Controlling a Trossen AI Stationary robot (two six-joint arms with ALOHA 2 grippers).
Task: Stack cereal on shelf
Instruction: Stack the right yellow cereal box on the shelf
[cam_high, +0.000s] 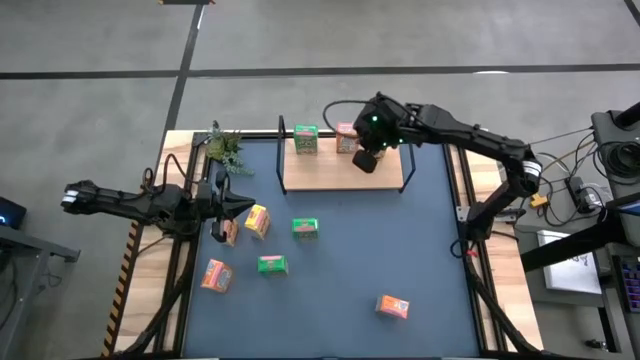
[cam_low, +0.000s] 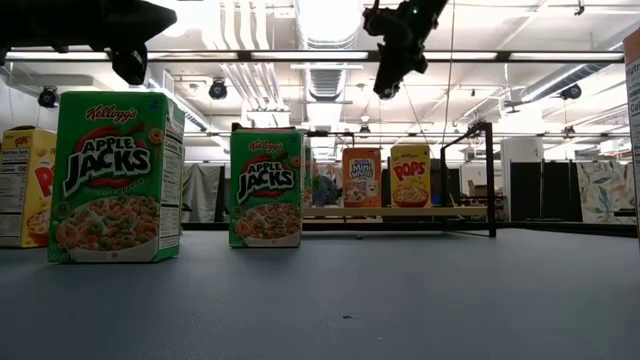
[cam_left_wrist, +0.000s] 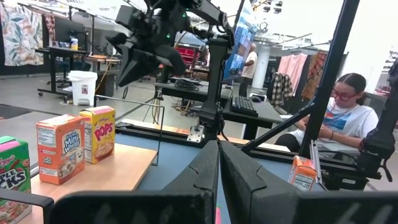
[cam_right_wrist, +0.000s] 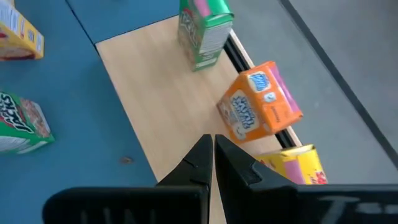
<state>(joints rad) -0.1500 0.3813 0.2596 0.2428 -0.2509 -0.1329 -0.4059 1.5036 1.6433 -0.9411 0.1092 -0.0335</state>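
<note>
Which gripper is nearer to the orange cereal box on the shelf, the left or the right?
Right. The right gripper hovers just beside the orange cereal box over the shelf; the left gripper is far away.

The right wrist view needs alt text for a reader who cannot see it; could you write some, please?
The right gripper, shut and empty, hovers above the light-wood shelf, where a green cereal box, an orange cereal box and a yellow cereal box stand in a row.

- I see a green cereal box (cam_low: 115, 177) with red-and-white lettering.
- Orange box (cam_right_wrist: 259, 109) and yellow box (cam_right_wrist: 297, 164) stand on the light-wood shelf (cam_right_wrist: 161, 112).
- Counter (cam_high: 350, 260) mat is dark blue.
</note>
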